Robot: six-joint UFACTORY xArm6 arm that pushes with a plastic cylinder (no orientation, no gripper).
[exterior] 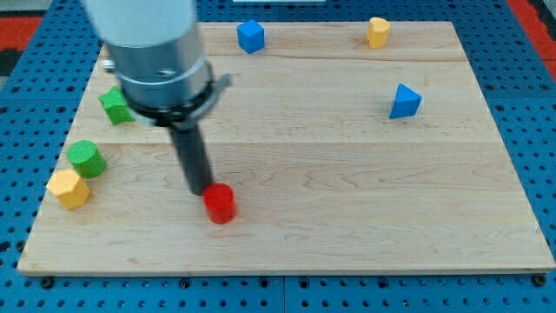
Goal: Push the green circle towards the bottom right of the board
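Wood is what you're working over: a pale plank board (347, 174) lying on a blue surface (17, 104). Your arm has no hand to open or close, only the dark rod (193, 156) hanging from the grey housing (156, 52) at the view's upper left. My tip (201, 190) sits just above and left of the red cylinder (220, 203), touching it or nearly so; you can't tell which from here.

Your target, the green circle (87, 158), rests at the board's left edge, well to the view's left of my tip and a little higher. Directly below it, touching or almost touching, you have a yellow block (69, 189), blunt-cornered. Another green block (115, 104), star-like in outline, lies above the circle, partly tucked behind the housing.

Along the view's top edge you can see a blue cube (250, 36) and, further right, a second yellow block (378, 32). On the right side, apart from everything else, a blue triangular block (404, 102) stands alone.
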